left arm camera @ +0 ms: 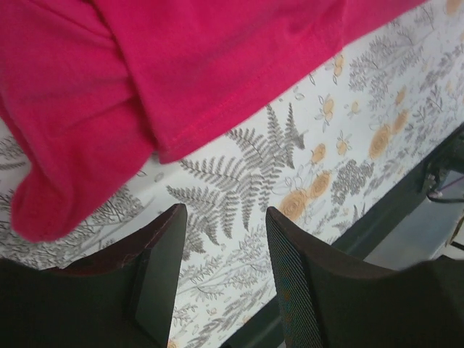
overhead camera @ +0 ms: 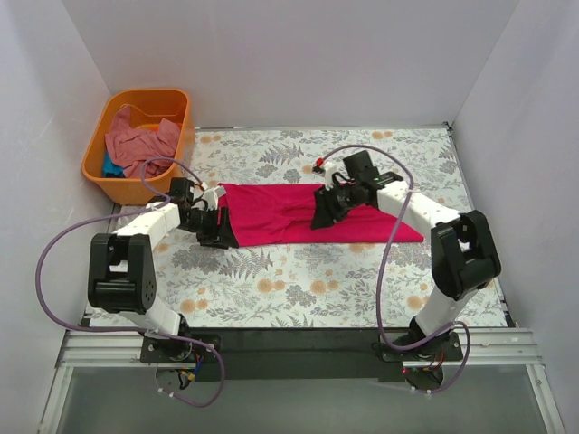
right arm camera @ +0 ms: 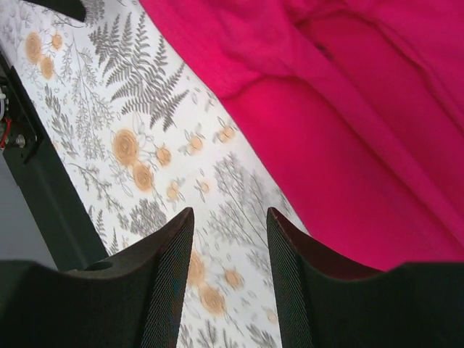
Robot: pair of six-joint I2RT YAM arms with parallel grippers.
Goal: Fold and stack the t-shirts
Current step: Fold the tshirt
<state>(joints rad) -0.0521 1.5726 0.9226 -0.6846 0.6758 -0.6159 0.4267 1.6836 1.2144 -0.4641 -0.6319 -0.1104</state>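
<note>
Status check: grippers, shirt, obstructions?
Left gripper, right gripper: jaws open, empty. Crimson t-shirt lying on table cloth, unheld. Salmon t-shirt in orange tub, off to the side.

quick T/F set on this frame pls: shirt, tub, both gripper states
1. The crimson-pink cloth t-shirt lies on the floral-patterned table cloth. True.
2. The left gripper is shut on the t-shirt. False: it is open, with only table cloth showing between its fingers.
3. The orange plastic tub holds a dusty salmon-pink garment. True.
4. The right gripper is clamping the t-shirt's edge. False: it is open, with table cloth between its fingers and the shirt beside it.
5. The tub stands at the near right corner. False: it is at the far left.
</note>
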